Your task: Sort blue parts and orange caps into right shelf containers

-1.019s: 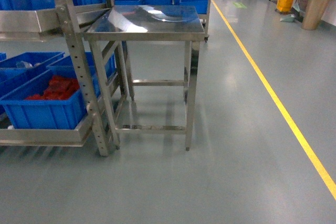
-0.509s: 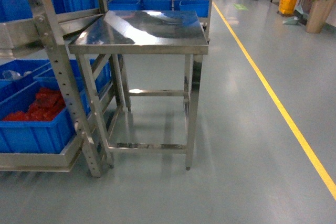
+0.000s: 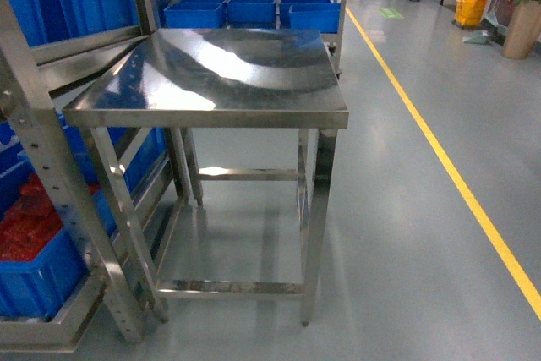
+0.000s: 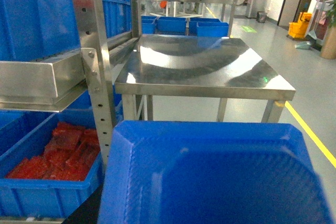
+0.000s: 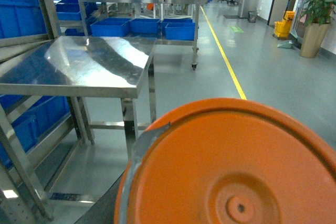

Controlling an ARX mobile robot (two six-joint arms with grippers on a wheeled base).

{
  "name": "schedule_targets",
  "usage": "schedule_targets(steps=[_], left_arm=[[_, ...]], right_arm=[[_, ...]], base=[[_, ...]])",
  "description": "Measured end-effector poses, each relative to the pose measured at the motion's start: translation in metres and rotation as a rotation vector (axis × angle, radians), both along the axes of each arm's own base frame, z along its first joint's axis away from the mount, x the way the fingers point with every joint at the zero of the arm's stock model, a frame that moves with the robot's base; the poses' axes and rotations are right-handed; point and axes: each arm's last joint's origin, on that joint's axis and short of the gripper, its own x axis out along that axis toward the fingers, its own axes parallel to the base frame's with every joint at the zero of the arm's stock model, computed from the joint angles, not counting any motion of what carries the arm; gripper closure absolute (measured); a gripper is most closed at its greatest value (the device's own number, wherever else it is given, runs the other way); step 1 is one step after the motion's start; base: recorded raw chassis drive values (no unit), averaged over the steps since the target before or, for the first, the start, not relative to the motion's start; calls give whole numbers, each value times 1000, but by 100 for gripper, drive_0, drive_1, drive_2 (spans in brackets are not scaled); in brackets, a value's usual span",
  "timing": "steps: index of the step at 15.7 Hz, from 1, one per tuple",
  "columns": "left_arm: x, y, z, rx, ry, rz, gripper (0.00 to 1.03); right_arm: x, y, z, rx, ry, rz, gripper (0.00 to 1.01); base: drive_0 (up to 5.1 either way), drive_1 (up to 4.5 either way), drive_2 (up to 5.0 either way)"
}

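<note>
I faced the steel table (image 3: 211, 73); neither gripper showed, but each held something. A blue part (image 4: 210, 177) and orange disc (image 5: 231, 166) filled the wrist views. Advice: square up before unloading.

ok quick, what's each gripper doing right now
Left: holding a blue part; it fills the bottom of the left wrist view, no jaws visible.
Right: holding an orange round cap; it blocks the right wrist view.

Blurred blue part (image 4: 215, 177) and orange lid (image 5: 231, 166) fill the wrist views, cut by frame edges, hiding both grippers.
</note>
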Motion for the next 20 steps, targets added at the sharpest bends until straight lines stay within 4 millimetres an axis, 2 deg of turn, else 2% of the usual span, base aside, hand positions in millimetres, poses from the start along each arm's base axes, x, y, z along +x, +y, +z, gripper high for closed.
schedule_targets(steps=[1,20], left_arm=[[0,0,1,0,-10,0,61],[0,0,0,0,-2,-1,61]], right_arm=[[0,0,1,0,-10,0,58],[0,0,0,0,-2,0,58]], base=[[0,0,0],[-493,252,252]])
